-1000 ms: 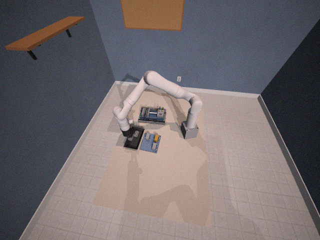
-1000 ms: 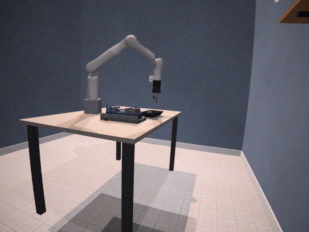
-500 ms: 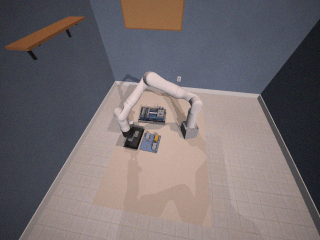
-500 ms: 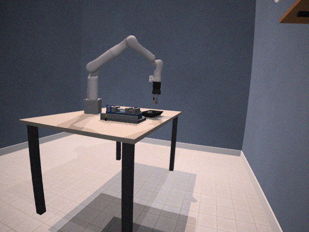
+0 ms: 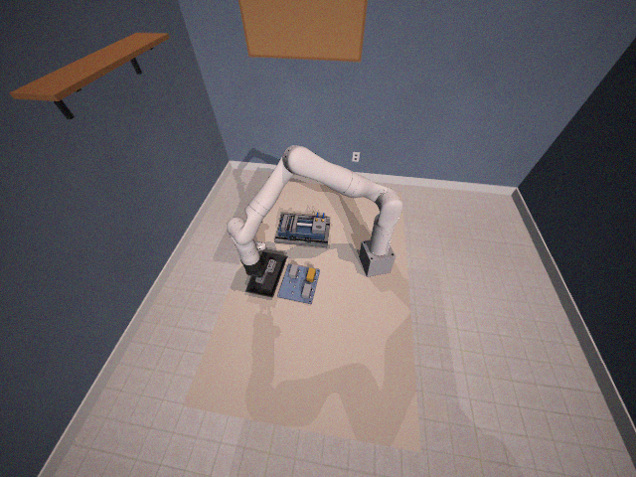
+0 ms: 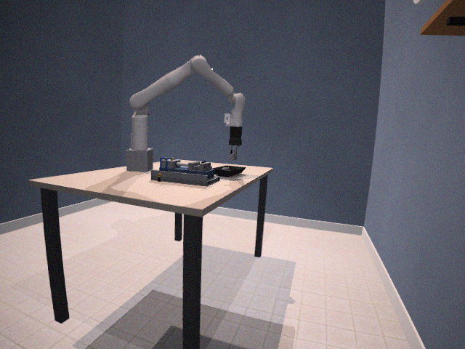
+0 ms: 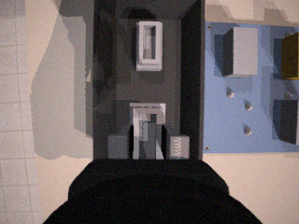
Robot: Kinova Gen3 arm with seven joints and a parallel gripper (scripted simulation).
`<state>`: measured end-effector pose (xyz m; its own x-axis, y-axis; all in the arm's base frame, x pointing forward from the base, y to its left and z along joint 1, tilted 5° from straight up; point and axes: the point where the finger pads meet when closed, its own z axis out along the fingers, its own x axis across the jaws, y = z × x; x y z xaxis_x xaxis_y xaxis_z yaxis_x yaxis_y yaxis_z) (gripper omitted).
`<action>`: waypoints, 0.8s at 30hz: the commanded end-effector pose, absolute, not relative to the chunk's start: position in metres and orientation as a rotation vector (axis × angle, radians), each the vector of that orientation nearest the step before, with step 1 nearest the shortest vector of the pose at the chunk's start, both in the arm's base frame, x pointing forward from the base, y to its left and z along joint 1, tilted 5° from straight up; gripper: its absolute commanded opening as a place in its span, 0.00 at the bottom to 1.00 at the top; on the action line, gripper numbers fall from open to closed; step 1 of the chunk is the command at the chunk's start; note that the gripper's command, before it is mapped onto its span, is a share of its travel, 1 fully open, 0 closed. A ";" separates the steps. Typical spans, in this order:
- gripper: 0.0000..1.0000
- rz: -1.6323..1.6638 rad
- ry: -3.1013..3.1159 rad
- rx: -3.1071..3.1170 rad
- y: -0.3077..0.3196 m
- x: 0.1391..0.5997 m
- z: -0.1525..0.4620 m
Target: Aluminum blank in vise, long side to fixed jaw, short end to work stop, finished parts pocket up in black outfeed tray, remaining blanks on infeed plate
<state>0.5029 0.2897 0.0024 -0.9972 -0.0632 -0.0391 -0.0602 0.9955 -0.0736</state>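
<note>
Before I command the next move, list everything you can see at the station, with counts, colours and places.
Black rectangular outfeed tray: one, on the table beside the blue plate.
Gray finished part with pocket: one, lying pocket up at the tray's far end.
Second gray pocketed part: one, held above the tray's near end.
Blue infeed plate with short pins: one, beside the tray.
Plain gray aluminum blanks: two on the plate, the other.
Yellow brass blank: one, on the plate's far edge.
Blue-based vise: one, behind the plate; contents too small to tell.
Beige table: one, with dark legs.
White arm: one, on a gray pedestal.
Gripper: jaws closed on the second part.
</note>
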 end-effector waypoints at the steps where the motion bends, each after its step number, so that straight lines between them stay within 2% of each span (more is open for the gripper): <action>1: 0.00 -0.115 3.101 -0.097 0.289 0.502 -0.004; 24: 0.00 -0.115 3.101 -0.097 0.287 0.503 -0.041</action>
<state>0.5042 0.2868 -0.0374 -0.9973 -0.0634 -0.0374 -0.0605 0.9954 -0.0743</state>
